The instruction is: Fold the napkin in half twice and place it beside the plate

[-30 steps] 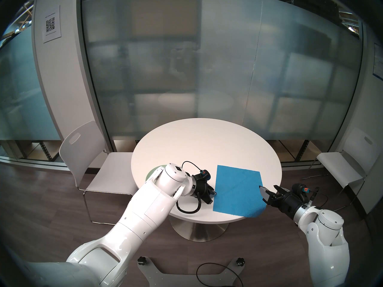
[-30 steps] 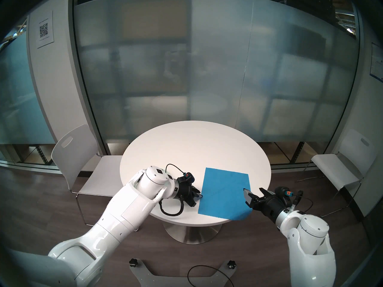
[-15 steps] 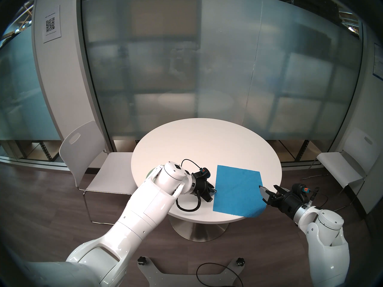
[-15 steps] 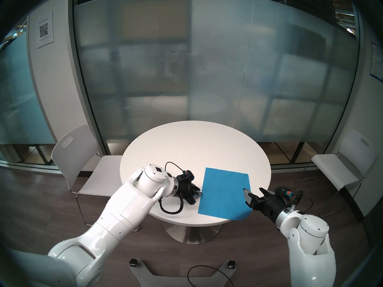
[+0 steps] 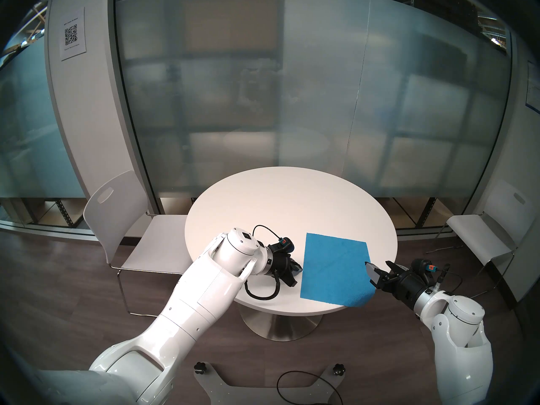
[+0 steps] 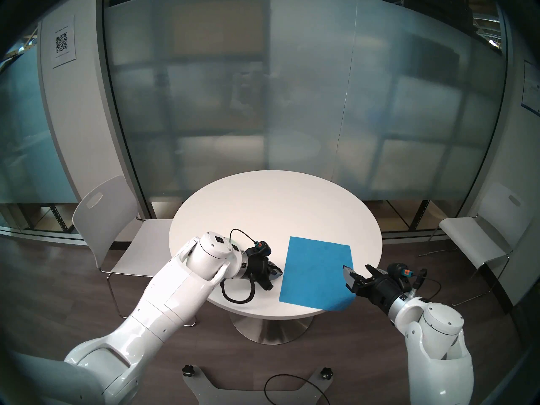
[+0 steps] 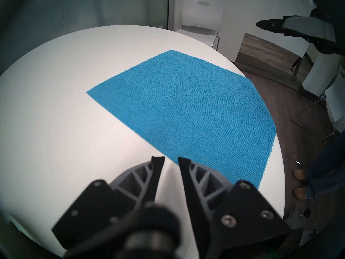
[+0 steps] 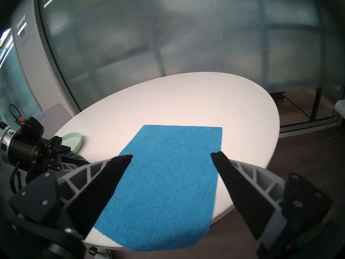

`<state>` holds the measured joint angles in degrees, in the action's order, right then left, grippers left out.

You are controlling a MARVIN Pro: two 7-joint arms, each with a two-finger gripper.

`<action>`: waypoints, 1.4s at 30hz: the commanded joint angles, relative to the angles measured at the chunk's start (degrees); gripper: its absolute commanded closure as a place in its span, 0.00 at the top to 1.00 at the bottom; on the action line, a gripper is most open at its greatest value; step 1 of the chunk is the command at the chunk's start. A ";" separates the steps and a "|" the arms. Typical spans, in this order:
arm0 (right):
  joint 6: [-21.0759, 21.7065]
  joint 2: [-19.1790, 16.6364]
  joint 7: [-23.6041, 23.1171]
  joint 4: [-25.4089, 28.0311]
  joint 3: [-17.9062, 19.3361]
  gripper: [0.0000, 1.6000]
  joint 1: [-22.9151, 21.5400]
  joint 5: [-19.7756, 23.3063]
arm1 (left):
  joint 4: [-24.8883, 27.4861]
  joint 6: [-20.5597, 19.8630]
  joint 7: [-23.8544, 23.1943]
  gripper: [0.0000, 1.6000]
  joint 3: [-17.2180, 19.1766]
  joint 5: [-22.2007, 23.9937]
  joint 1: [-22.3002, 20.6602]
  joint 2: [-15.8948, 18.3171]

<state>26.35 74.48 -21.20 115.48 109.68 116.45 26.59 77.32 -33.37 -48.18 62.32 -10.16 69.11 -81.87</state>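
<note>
Here we note a white chair (image 5: 117, 217) at the left, frosted glass panels (image 5: 263, 103) behind, and dark wood flooring (image 5: 73, 278). The round white surface (image 5: 277, 208) stands on a metal pedestal. Our left end effector (image 7: 171, 160), jaws narrowly parted and empty, sits just beside the napkin's left edge. The plate (image 8: 73, 142) lies behind it. The napkin (image 5: 336, 267) lies flat, one corner draping over the near right rim. Our right end effector (image 8: 171, 155) hovers there, jaws spread wide. A second chair (image 5: 485, 237) stands at the right.
</note>
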 commanded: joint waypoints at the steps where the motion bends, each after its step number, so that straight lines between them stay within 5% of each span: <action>1: -0.45 0.52 0.57 1.56 -0.21 1.00 -0.17 -0.22 | 0.82 0.31 0.26 0.34 -0.64 -0.04 -1.14 -1.70; 21: -0.95 1.16 1.28 2.55 0.25 1.00 1.21 0.06 | -4.35 1.84 2.20 0.23 -3.62 -0.13 -3.40 -3.88; 42: -0.60 0.56 -0.42 1.94 0.54 1.00 1.29 0.11 | -2.84 1.76 3.10 0.24 -3.96 -0.30 -1.89 0.07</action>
<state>25.76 75.70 -20.99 116.57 110.20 118.11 26.58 72.25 -31.18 -44.66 57.47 -10.65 66.79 -83.47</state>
